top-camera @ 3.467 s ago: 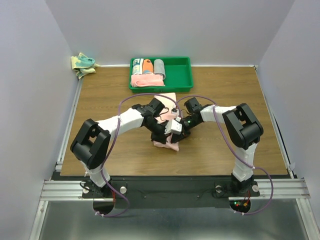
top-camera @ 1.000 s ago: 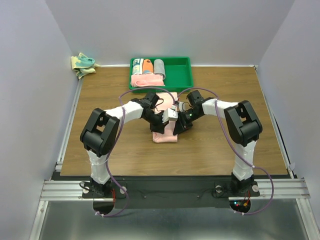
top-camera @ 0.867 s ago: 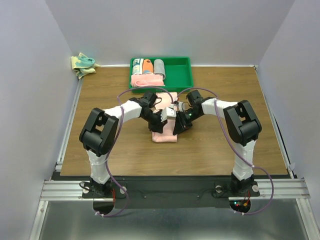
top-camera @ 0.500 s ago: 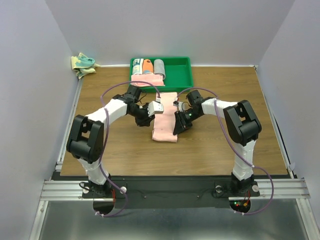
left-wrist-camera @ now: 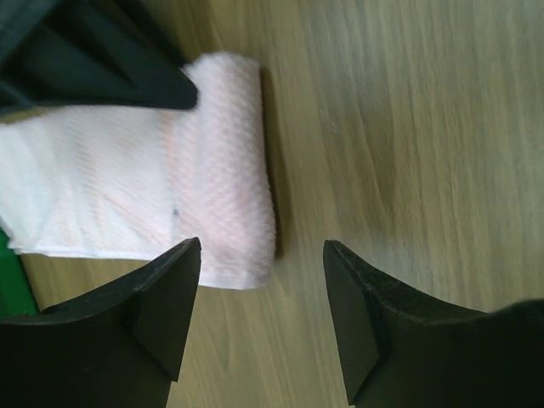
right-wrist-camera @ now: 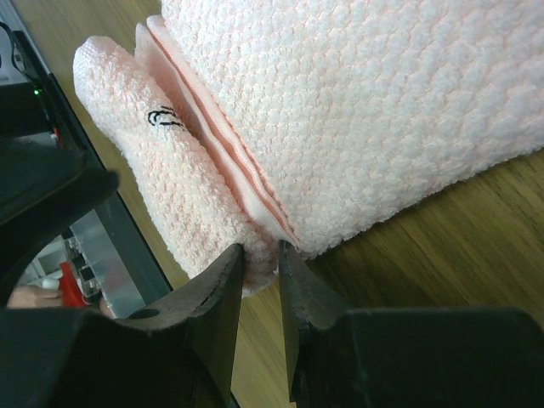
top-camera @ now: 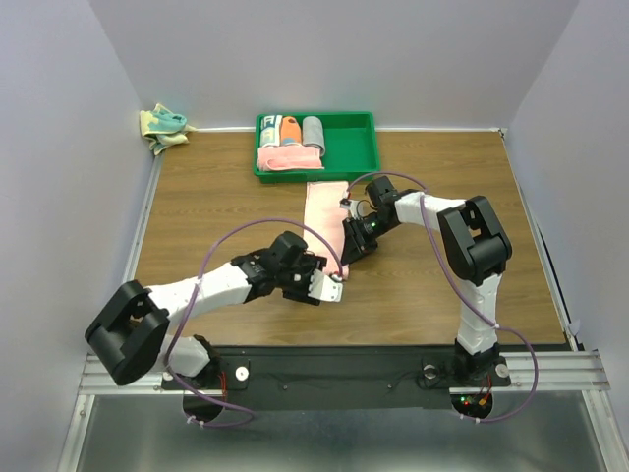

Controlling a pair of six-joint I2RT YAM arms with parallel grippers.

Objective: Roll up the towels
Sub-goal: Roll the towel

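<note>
A pale peach-pink towel (top-camera: 324, 206) lies lengthwise on the table, its near end rolled up (left-wrist-camera: 225, 170). A small dark mark (right-wrist-camera: 161, 117) shows on the roll. My right gripper (right-wrist-camera: 260, 251) is shut on the right-hand end of the roll, and stands at the towel's right edge (top-camera: 350, 248) in the top view. Open and empty, my left gripper (left-wrist-camera: 261, 246) hangs just off the roll's other end, near the table's front (top-camera: 332, 286). A teal towel with yellow edges (top-camera: 162, 126) lies crumpled at the far left, beyond the table.
A green tray (top-camera: 349, 147) at the back middle holds several rolled towels (top-camera: 288, 143) in its left half. Both arms' purple cables loop over the table's middle. White walls close in the left, right and far sides.
My left gripper let go of the roll, opened, and swung back toward the table's near edge. My right gripper stayed pinched on the roll's right end.
</note>
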